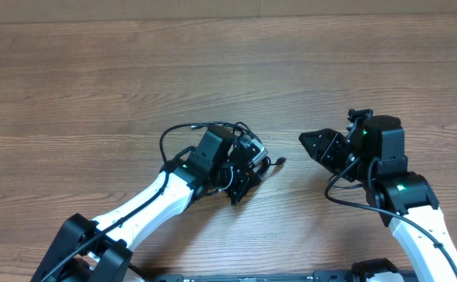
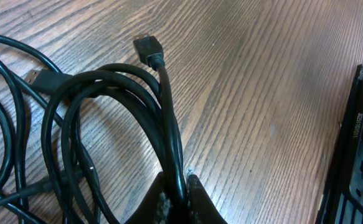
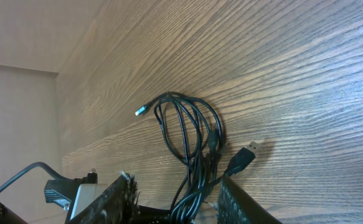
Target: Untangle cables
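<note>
The cables (image 2: 94,118) are thin black cords looped on the wooden table. One strand with a plug tip (image 2: 149,47) runs down into my left gripper (image 2: 180,186), which is shut on it. From overhead, the left gripper (image 1: 244,176) sits over the bundle, a cable loop (image 1: 183,130) arcs out behind it, and a small plug (image 1: 279,161) lies just to its right. My right gripper (image 1: 313,144) stands further right. In the right wrist view the right gripper (image 3: 175,182) is open: several cable strands (image 3: 193,134) with a USB plug (image 3: 246,154) lie beyond its empty fingers.
A black frame (image 2: 360,146) shows at the right edge of the left wrist view. The table's far edge (image 3: 56,74) appears at the left of the right wrist view. Thicker black arm wires (image 1: 346,196) loop near the right wrist.
</note>
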You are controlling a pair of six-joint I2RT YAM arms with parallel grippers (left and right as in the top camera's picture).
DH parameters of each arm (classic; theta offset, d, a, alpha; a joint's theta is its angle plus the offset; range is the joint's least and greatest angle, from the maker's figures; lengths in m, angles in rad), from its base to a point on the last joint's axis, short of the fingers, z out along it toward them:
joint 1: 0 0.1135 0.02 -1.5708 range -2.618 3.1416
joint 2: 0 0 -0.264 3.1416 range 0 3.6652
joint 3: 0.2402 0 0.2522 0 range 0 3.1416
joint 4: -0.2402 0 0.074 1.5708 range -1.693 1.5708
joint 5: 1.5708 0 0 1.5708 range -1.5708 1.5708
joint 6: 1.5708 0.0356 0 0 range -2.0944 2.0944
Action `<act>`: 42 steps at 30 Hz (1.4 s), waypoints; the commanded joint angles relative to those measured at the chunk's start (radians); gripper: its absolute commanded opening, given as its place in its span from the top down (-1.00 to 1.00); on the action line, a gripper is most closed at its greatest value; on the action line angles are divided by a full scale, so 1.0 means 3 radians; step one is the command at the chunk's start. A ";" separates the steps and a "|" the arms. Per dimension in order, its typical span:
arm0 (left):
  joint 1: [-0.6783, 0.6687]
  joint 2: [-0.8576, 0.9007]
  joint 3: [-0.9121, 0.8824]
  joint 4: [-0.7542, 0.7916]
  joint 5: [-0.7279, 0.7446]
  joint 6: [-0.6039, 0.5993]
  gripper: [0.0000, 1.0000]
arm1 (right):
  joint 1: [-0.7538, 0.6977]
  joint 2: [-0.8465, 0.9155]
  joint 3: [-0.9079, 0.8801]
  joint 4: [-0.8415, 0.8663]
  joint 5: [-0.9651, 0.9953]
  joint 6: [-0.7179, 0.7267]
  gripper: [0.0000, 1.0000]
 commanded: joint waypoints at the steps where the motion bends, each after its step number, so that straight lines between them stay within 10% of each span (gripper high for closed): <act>1: -0.0010 -0.0020 0.0006 0.0076 -0.0056 0.0024 0.92 | 0.0000 -0.0014 0.0057 0.0019 0.0033 0.0014 0.18; 11: 0.0076 -0.0022 0.0010 0.1867 0.0713 -0.0422 0.91 | 0.0000 -0.0015 0.0057 0.0019 -0.0005 0.0013 0.18; 42: 0.0090 -0.0022 0.0010 0.3351 0.0994 -0.0971 0.91 | 0.0000 -0.0014 0.0057 0.0206 -0.0379 -0.0113 0.19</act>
